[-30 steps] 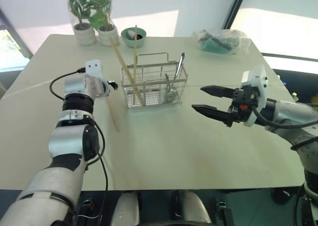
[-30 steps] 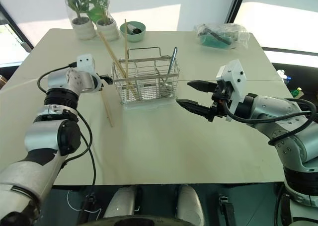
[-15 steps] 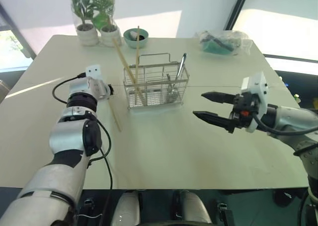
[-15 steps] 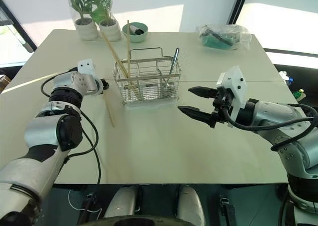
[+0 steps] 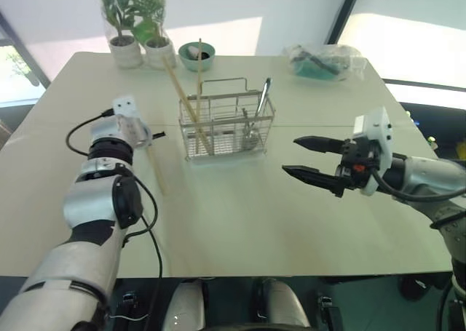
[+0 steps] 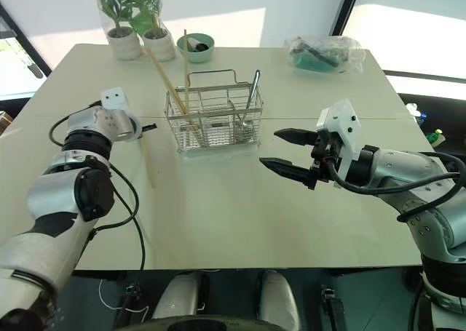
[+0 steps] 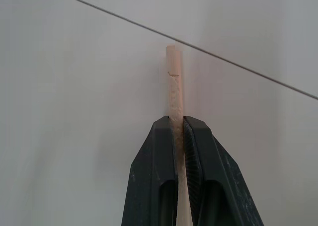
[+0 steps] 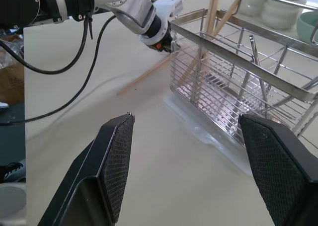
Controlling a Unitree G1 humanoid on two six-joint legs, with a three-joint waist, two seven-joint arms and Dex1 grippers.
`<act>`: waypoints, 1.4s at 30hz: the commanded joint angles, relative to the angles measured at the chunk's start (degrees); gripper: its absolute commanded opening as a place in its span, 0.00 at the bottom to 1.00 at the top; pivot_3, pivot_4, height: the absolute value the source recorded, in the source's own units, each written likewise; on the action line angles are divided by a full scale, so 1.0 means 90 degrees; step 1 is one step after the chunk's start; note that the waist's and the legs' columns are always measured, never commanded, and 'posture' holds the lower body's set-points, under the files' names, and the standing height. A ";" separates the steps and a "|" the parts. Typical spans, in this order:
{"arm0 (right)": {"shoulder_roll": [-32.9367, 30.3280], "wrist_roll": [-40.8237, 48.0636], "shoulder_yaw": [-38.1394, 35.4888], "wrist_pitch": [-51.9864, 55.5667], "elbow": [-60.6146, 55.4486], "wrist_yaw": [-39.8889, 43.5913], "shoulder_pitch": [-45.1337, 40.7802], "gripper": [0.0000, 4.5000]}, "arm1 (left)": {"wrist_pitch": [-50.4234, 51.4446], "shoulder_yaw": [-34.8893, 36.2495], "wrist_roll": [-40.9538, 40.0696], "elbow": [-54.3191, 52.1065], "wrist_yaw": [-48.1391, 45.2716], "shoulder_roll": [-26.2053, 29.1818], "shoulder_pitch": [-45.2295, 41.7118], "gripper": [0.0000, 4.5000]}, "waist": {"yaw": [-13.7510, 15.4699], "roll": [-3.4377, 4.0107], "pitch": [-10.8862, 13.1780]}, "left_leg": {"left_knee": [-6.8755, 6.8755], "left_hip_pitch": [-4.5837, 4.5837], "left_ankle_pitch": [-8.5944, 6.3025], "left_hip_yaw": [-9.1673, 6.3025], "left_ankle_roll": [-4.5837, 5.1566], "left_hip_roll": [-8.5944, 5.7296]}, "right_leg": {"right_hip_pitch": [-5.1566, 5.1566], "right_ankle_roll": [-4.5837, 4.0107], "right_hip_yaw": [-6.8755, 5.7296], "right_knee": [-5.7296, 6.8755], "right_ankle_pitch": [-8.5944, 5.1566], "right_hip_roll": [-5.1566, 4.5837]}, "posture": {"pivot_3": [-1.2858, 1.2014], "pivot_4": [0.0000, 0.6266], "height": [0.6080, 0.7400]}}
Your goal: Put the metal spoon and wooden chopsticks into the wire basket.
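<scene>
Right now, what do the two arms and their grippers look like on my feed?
Both arms have silver-grey shells with black joint bands. The left arm carries a loose black cable looping from wrist to elbow, and a small white camera block sits on each wrist. The left gripper has two smooth black wedge-shaped fingers. The right gripper has long, tapered black fingers with cross-hatched inner pads, plus black cabling behind its white block.

A wire basket (image 5: 227,126) on the pale table (image 5: 240,207) holds three chopsticks (image 5: 188,91) and a spoon (image 5: 256,113). The left gripper (image 5: 154,135) seems to pinch a fourth chopstick (image 5: 155,169) — its fingers barely visible. The right gripper (image 5: 307,158) hovers agape — nothing between its fingers.
</scene>
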 commanded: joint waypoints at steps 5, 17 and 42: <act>-0.0114 -0.0064 -0.0203 -0.0128 -0.0063 0.0087 -0.0026 0.77 | -0.2262 -0.0027 -0.0378 -0.2452 -0.2114 0.0566 -0.0269 0.01 | 0.0061 0.0000 0.0000 | 0.0000 -0.0018 0.0002 0.0004 -0.0004 0.0000 | -0.0008 -0.0001 0.0000 -0.0008 0.0001 -0.0002 | 0.52 0.24 0.83; -0.0068 0.0044 -0.0233 -0.0014 -0.0133 -0.0021 -0.0028 0.77 | -0.2181 0.0008 -0.1769 -0.4371 -0.3071 -0.0340 -0.1102 0.01 | 0.0067 0.0006 -0.0002 | 0.0007 0.0016 0.0001 0.0004 -0.0002 -0.0005 | 0.0035 -0.0001 0.0002 -0.0015 -0.0002 -0.0006 | 0.52 0.24 0.83; -0.0018 0.0222 -0.0435 -0.0002 -0.0186 -0.0507 0.0106 0.77 | -0.2259 -0.1207 -0.1172 -0.5948 -0.3201 -0.1460 0.1564 0.39 | 0.0073 0.0007 0.0000 | 0.0009 0.0008 0.0000 -0.0004 0.0003 -0.0003 | 0.0030 -0.0025 0.0005 -0.0017 -0.0014 0.0001 | 0.52 0.24 0.83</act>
